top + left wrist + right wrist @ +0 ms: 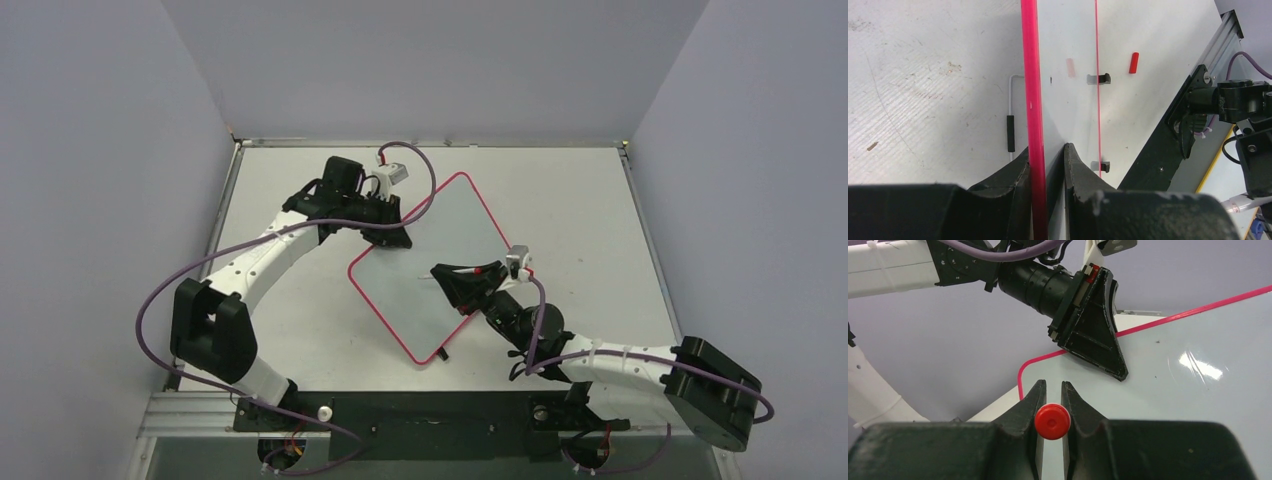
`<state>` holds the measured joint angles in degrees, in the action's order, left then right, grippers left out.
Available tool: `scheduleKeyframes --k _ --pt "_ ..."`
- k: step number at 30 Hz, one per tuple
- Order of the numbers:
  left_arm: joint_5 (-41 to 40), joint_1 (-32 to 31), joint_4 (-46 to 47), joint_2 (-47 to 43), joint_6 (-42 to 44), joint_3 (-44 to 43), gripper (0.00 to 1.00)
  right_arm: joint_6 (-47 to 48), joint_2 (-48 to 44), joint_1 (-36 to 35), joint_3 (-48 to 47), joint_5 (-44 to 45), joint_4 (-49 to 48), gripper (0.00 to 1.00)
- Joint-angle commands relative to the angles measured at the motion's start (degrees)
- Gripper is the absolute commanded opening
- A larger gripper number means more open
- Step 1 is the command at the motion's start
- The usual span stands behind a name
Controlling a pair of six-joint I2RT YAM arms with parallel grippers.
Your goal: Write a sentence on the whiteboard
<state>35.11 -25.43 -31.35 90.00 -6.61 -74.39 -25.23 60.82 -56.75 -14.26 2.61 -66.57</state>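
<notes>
Held tilted and corner-on over the middle of the tabletop (580, 200) is one whiteboard (440, 225): flat, glossy white and round-cornered, with a thin red-pink border. One corner points to the far edge and one to the near edge. Two small black clips (1104, 78) sit on one border.

Two arms, white-shelled with black joints and purple cables, rise from the near edge. The left arm (260, 260) reaches to the board's far-left border. The left pincer (1047, 147) straddles that border with a narrow gap, one finger on each side. It pinches the board.

The right arm (620, 365) reaches over the board's right half. The right pincer (1053, 382) is closed on one red marker (1052, 421), seen end-on as a round red disc.

One small red cylindrical cap (1133, 62) lies on the tabletop beyond the clipped border. One bent metal wire with a black sleeve (1011, 117) lies just beside the border that the left pincer straddles.

The tabletop is matt grey-white, scuffed and speckled. Plain pale lilac-grey walls (430, 60) enclose it on three sides.
</notes>
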Motion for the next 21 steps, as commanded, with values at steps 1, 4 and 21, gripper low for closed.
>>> scheduleKeyframes --k 1,4,21 --pt "-13.74 -1.93 3.53 -0.49 11.55 3.65 0.0 0.81 3.93 -1.06 -4.4 -0.01 -7.88 0.0" --pt "-13.47 -1.72 2.41 -0.66 11.16 2.54 0.0 1.01 5.16 -1.94 -5.58 0.98 -7.85 0.0" --pt "-13.02 -1.73 -2.85 0.33 10.92 -0.44 0.0 3.03 3.34 -6.33 -7.55 7.8 -3.6 0.0"
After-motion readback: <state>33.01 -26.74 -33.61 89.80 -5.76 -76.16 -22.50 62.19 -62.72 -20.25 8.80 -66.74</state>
